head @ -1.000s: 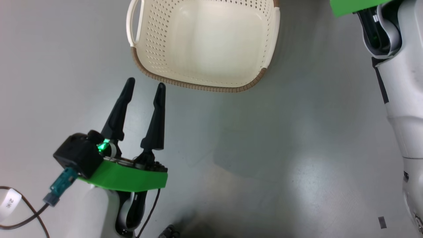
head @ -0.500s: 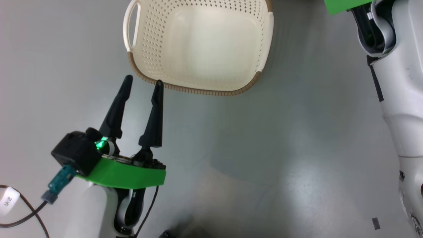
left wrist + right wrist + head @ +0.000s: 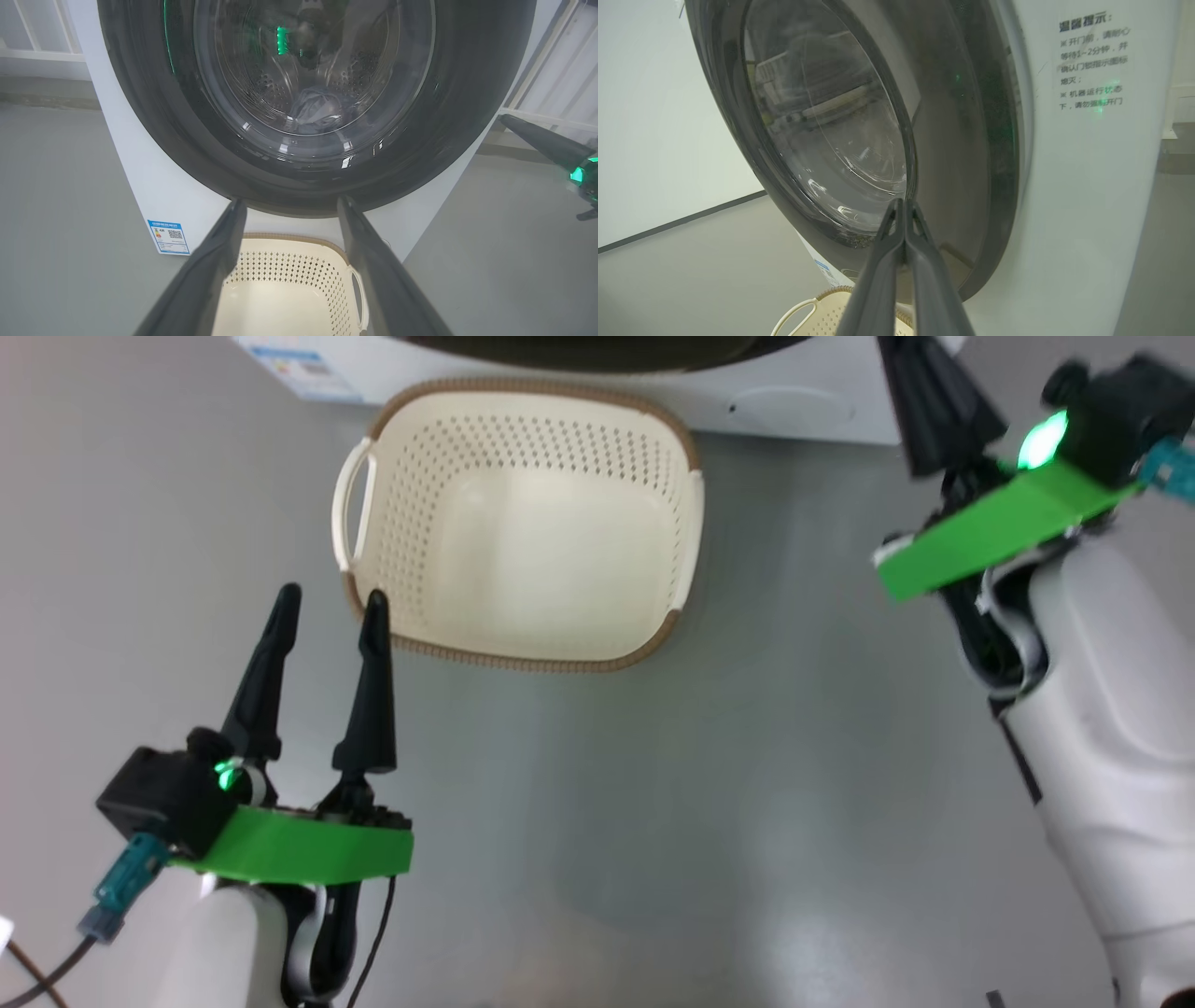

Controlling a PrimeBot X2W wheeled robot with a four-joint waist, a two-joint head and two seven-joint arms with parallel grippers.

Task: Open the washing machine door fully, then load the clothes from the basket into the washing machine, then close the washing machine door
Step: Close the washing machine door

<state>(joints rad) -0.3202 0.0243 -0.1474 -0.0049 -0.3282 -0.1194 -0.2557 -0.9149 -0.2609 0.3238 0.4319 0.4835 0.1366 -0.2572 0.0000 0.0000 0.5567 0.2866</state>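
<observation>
Right gripper [image 3: 903, 205]: fingers pressed flat together, nothing pinched between them, tips aimed up at the lower part of the washing machine door [image 3: 822, 121], about at the seam between clear glass bowl and glossy black rim. Touching the door or just short of it: impossible to tell from the wrist view.

Left gripper [image 3: 331, 602]: fingers spread wide and empty, hanging low over the grey floor [image 3: 728, 784], tips near the closest corner of the basket [image 3: 523, 665], pointed toward the machine front but well back from it.

Outward from there:
- Door lying flat, or very nearly flat, against the white front of the washing machine [image 3: 1087, 196]. Latched or only swung to: not readable here.
- Clothes [image 3: 315, 109] visible through the glass as a bluish-grey heap low in the steel drum.
- Basket bare inside, standing on the floor just before the machine's foot, below the door.

Judging by that: loading done, closing step in hand or nearly finished.

Deciding relation: door face ahead of the right fingertips, but met at a slant, from the side and from below, not square-on. So press toward the machine front, on the rim, not merely along the fingers' own line. Right arm clearly the nearer; left one low and off to the side, of no use to the push.

Risk: closed tips skidding off the curved glass instead of bearing on the rim.
</observation>
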